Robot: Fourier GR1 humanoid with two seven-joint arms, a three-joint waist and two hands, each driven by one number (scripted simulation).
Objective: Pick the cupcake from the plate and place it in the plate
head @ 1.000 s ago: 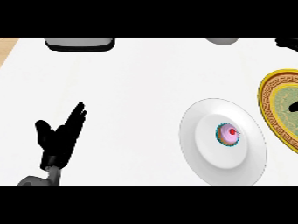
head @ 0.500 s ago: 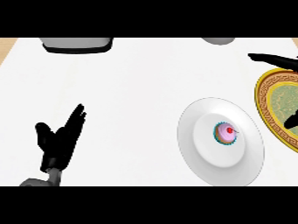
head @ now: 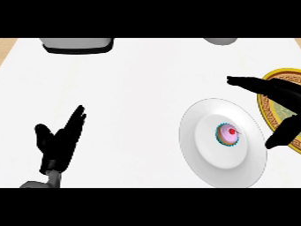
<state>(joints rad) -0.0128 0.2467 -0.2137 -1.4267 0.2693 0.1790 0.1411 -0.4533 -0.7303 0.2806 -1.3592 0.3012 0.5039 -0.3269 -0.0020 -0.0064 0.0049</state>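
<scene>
Cupcake (head: pixel 229 133): looking light, soft-topped, easily squashed.
Hovering right hand (head: pixel 289 95) just beside it, fingers spread apart; probably best pinching low, at the wrapper.

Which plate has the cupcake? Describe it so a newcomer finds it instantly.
On the white counter, look at the right half, where two plates sit side by side. It is the plain white plate nearer the middle, carrying a pink-frosted cupcake with a red top. Unlike the gold-rimmed plate at the right edge, it has no pattern.
</scene>
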